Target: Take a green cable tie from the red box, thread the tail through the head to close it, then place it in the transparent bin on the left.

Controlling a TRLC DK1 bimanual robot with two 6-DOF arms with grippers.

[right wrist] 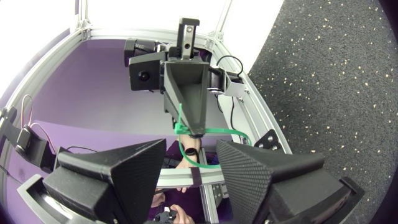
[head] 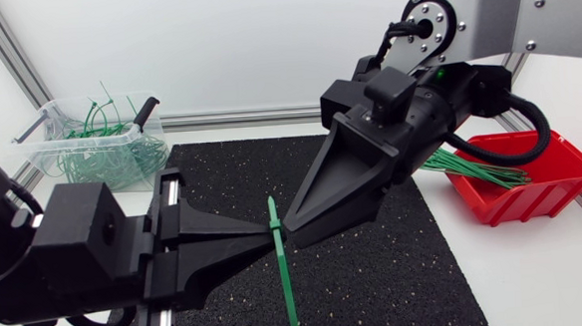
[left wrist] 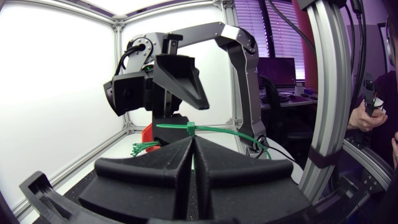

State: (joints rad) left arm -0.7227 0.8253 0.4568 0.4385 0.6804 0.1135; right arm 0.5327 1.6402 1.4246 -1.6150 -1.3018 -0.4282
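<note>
Nearest, the left gripper (head: 273,236) is seen pressed together over the black mat (head: 377,278), its two fingers clamped on the green cable tie (head: 285,283) close to one end. From above, the tie's long axis is shown running from the grip toward the table's near edge, leaning slightly to the right. A short stub points the other way past the fingers. In the right wrist view the tie is seen bending round in a curve beside the grip; whether a loop has been closed cannot be told. Just beyond, almost tip to tip with the left, the right gripper (head: 295,231) is held with its fingers (right wrist: 261,173) parted. Farther off, the red box (head: 532,200), with a bundle of green ties (head: 471,169) in it, is found at the right. The transparent bin (head: 41,146), with looped ties in it, stands at the far left.
</note>
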